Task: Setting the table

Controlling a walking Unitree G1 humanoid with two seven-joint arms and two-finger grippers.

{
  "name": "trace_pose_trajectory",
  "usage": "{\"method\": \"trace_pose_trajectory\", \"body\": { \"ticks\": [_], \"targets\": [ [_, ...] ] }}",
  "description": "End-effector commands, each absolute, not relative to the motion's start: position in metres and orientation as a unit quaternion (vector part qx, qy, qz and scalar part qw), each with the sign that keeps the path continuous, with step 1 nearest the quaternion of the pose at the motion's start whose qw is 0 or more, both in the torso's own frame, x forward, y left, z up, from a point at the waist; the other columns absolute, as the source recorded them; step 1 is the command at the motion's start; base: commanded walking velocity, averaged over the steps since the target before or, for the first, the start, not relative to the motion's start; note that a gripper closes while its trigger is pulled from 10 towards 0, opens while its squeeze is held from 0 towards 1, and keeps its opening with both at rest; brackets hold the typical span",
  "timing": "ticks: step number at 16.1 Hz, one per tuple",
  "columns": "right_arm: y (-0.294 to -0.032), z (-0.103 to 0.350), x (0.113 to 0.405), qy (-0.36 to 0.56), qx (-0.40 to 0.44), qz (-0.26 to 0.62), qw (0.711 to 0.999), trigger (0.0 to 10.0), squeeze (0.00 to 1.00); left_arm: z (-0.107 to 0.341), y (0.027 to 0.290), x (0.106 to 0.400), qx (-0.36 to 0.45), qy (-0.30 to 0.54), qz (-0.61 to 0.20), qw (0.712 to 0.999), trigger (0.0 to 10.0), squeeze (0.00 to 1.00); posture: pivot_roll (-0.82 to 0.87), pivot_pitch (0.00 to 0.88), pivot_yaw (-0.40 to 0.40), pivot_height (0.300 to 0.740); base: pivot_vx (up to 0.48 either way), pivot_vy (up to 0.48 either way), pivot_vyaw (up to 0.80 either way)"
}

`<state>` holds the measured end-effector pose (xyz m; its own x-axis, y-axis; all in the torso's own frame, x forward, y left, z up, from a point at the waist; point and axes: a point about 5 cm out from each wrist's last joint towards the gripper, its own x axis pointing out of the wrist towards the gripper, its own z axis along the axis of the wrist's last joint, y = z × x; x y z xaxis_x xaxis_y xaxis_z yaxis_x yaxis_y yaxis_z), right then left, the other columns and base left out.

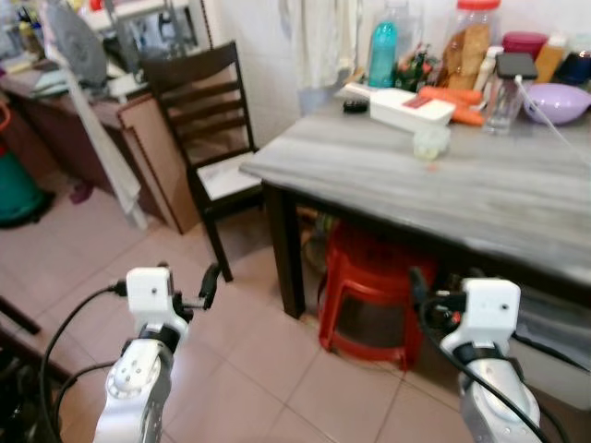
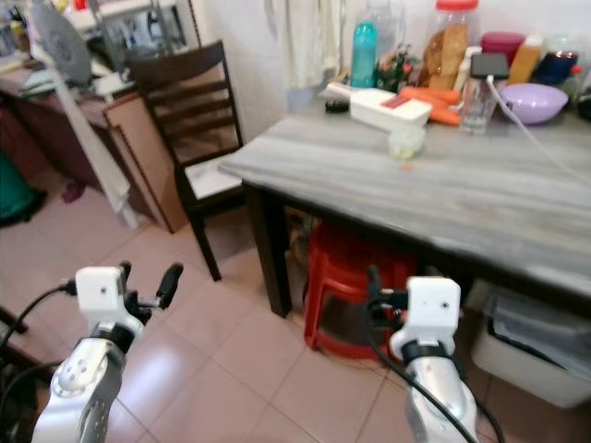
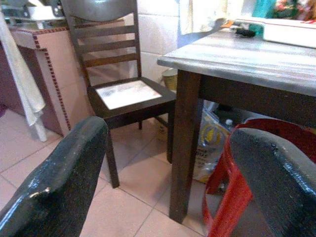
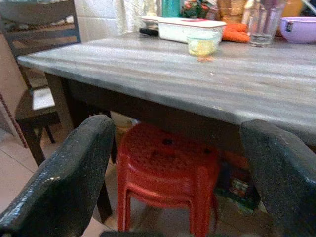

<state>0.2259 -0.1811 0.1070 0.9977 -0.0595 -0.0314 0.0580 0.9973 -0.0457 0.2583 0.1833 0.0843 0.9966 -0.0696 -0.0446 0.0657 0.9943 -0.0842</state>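
Before the table (image 1: 388,185) edge, left pincer (image 1: 211,284) and right pincer (image 4: 177,173) both gaping, empty, red stool (image 1: 369,295) beneath

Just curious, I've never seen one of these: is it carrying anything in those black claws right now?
No. Left gripper and right gripper are both open and empty, held low before the table.

The right hand (image 4: 177,182) hangs low before the worktop (image 4: 197,79), its two black fingers (image 4: 59,182) spread apart with nothing between them. Under the worktop stands a red stool (image 4: 165,173). On it sit a small cup (image 4: 201,45), a white box (image 4: 190,28), carrots (image 4: 236,33), a glass (image 4: 262,24) and a purple bowl (image 4: 298,28). A dark chair (image 4: 37,74) stands beside the worktop.
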Motion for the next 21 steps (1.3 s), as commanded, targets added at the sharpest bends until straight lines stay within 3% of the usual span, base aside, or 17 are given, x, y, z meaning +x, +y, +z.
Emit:
{"method": "trace_pose_trajectory", "body": {
  "ticks": [1, 14, 21],
  "targets": [
    [-0.1765, 0.1061, 0.2261, 0.018, -0.012, -0.026, 0.999, 10.0, 0.00, 0.0842, 0.1879, 0.2573, -0.029, 0.027, -0.027, 0.999, 10.0, 0.00, -0.07, 0.000, 0.097, 0.740, -0.259, 0.000, 0.00],
    [-0.1798, 0.1049, 0.2278, 0.026, -0.002, -0.040, 0.999, 10.0, 0.00, 0.0848, 0.1869, 0.2605, -0.023, 0.027, -0.036, 0.999, 10.0, 0.00, -0.07, 0.000, 0.107, 0.740, -0.276, 0.000, 0.00],
    [-0.1748, 0.1132, 0.2269, -0.002, -0.025, -0.027, 0.999, 10.0, 0.00, 0.0900, 0.1791, 0.2611, -0.052, 0.012, -0.073, 0.996, 10.0, 0.00, -0.08, 0.000, 0.112, 0.740, 0.000, 0.000, 0.00]
  ]
}}
